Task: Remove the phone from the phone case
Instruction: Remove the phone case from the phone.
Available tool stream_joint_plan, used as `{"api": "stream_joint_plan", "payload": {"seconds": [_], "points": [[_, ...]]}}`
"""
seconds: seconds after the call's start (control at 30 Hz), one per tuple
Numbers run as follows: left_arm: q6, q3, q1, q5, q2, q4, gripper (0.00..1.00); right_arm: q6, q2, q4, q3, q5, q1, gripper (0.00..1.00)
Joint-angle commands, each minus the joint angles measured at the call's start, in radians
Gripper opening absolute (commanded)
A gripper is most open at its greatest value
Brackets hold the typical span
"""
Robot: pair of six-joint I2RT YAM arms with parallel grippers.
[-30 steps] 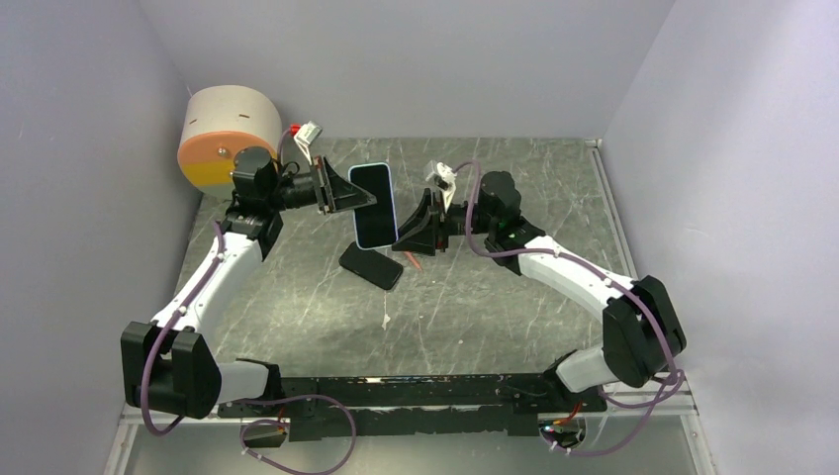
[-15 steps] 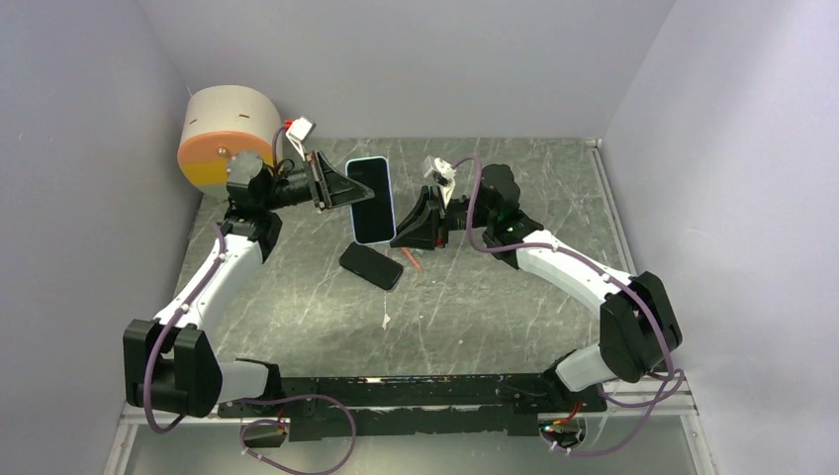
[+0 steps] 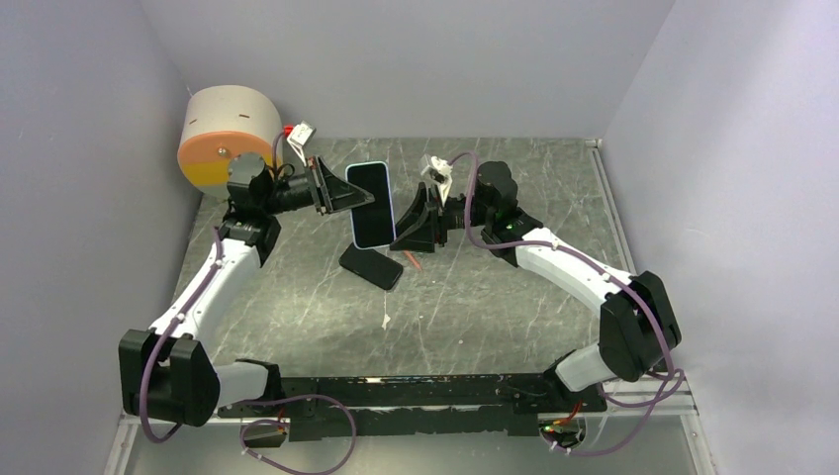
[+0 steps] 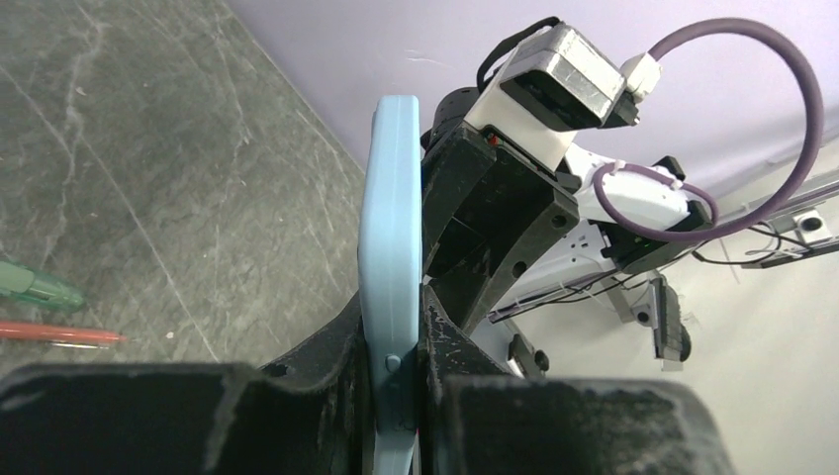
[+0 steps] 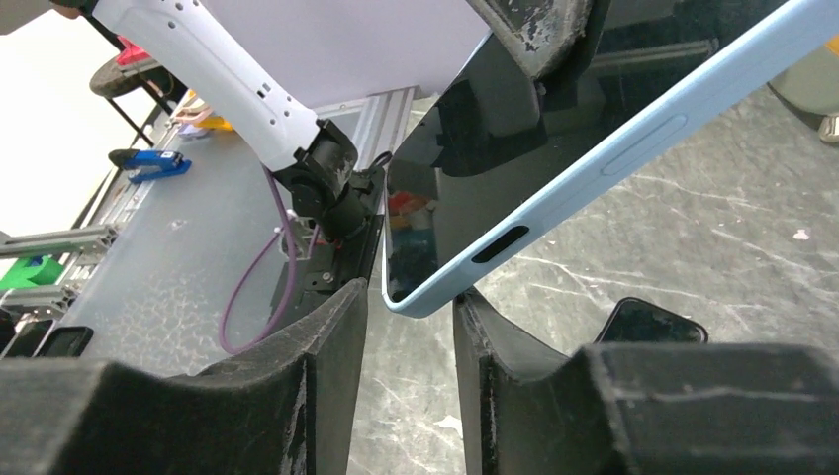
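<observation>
The phone (image 3: 368, 203), dark screen up, sits in a light blue case (image 4: 389, 247) and hangs above the table. My left gripper (image 4: 393, 336) is shut on the case's left edge, a finger on each face. My right gripper (image 5: 411, 307) is open around the case's lower right corner (image 5: 425, 297). That corner rests near the right finger, with a gap to the left finger. From above, the right gripper (image 3: 401, 236) sits just right of the phone's bottom end.
A second black phone (image 3: 371, 265) lies flat on the table under the held one. A red pen (image 4: 59, 334) and a green pen (image 4: 35, 285) lie beside it. A beige and orange cylinder (image 3: 223, 134) stands at the back left corner.
The left arm kept the cased phone in about the same place, still gripping it. The right gripper moved up a little and closer to the phone's lower right corner.
</observation>
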Motion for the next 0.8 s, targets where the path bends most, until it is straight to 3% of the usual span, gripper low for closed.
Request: {"api": "stream_joint_plan", "payload": {"seconds": [0.0, 0.27, 0.53, 0.77], "points": [[0.088, 0.051, -0.006, -0.03, -0.05, -0.054, 0.02, 0.049, -0.009, 0.09, 0.041, -0.011, 0.006, 0.41], [0.041, 0.058, -0.007, -0.03, -0.061, -0.038, 0.02, 0.01, 0.006, 0.083, 0.034, -0.029, 0.006, 0.21], [-0.096, 0.058, -0.008, -0.026, -0.034, 0.021, 0.02, -0.28, -0.036, 0.073, -0.037, -0.043, 0.011, 0.02], [-0.146, 0.067, -0.01, -0.004, -0.012, 0.038, 0.03, -0.51, -0.004, -0.1, 0.038, 0.02, 0.012, 0.0]]}}
